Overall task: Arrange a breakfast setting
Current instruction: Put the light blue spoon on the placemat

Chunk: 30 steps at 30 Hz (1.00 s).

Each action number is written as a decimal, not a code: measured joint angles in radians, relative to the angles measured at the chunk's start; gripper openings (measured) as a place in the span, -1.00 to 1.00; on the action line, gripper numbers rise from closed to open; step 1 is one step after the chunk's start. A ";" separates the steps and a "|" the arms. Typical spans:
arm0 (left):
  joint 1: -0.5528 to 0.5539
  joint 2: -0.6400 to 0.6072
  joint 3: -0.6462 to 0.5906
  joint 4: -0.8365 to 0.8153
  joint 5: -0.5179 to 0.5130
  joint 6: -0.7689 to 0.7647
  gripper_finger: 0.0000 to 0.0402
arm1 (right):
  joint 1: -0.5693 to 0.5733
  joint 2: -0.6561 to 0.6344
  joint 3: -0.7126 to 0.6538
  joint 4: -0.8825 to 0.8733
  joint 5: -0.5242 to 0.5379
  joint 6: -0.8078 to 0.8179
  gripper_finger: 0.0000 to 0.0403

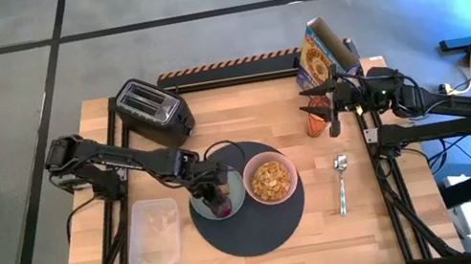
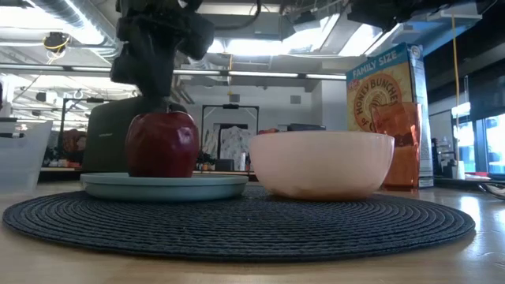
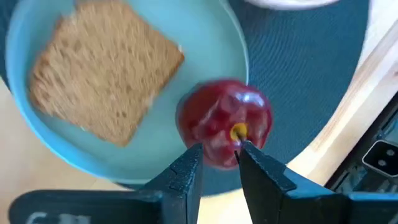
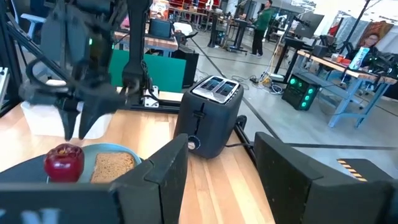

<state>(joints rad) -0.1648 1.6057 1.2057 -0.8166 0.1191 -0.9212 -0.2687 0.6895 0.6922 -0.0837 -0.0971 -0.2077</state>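
Note:
A round dark grey mat [image 1: 252,226] lies at the table's middle. On it sit a pale green plate [image 3: 214,43] and a pink bowl [image 2: 323,162] of cereal. A toast slice [image 3: 106,74] and a red apple [image 3: 224,121] lie on the plate. My left gripper [image 3: 221,158] hovers just above the apple, fingers a little open; in the right wrist view a gap shows between the fingertips and the apple [image 4: 63,160]. My right gripper [image 4: 221,168] is open and empty high above the orange cup [image 1: 315,120] at the far right. A metal spoon [image 1: 342,186] lies on the table right of the mat.
A black toaster [image 1: 152,111] stands at the far left. A clear plastic tub [image 1: 156,231] lies at the near left. A cereal box [image 1: 323,49] stands behind the cup. People show in the room beyond the table.

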 joint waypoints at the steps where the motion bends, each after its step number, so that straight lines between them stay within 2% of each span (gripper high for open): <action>1: 0.001 -0.009 0.000 0.000 -0.022 0.015 -0.53 | 0.000 0.000 0.000 -0.005 0.000 0.000 -0.14; 4: 0.004 -0.047 0.000 0.000 -0.123 0.096 -0.53 | 0.000 0.000 0.000 -0.021 0.025 0.002 -0.14; 9: 0.004 -0.097 0.001 0.022 -0.367 0.304 -0.53 | 0.000 0.000 0.000 -0.037 0.133 0.077 -0.14; 12: 0.004 -0.100 0.001 0.098 -0.478 0.466 -0.53 | 0.000 0.000 0.005 -0.123 0.150 0.132 -0.14; 14: 0.004 -0.098 -0.003 0.189 -0.512 0.580 -0.53 | 0.000 0.001 0.028 -0.241 0.150 0.205 -0.14; 18: 0.020 -0.087 -0.057 0.479 -0.456 0.798 -0.52 | 0.001 0.006 0.065 -0.440 0.158 0.356 -0.14; 22: 0.046 -0.087 -0.134 0.749 -0.387 0.951 -0.52 | 0.001 0.009 0.065 -0.554 0.176 0.481 -0.14; 25: 0.065 -0.086 -0.179 0.926 -0.359 1.042 -0.52 | 0.001 0.020 0.065 -0.645 0.216 0.563 -0.14; 28: 0.097 -0.087 -0.214 1.086 -0.268 1.087 -0.52 | 0.031 0.030 0.065 -0.722 0.288 0.635 -0.14; 30: 0.124 -0.087 -0.229 1.136 -0.203 1.089 -0.52 | 0.075 0.029 0.065 -0.756 0.339 0.688 -0.14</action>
<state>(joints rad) -0.0404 1.5188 0.9762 0.3197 -0.0839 0.1677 -0.1940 0.7182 0.7574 -0.8392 0.2414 0.4799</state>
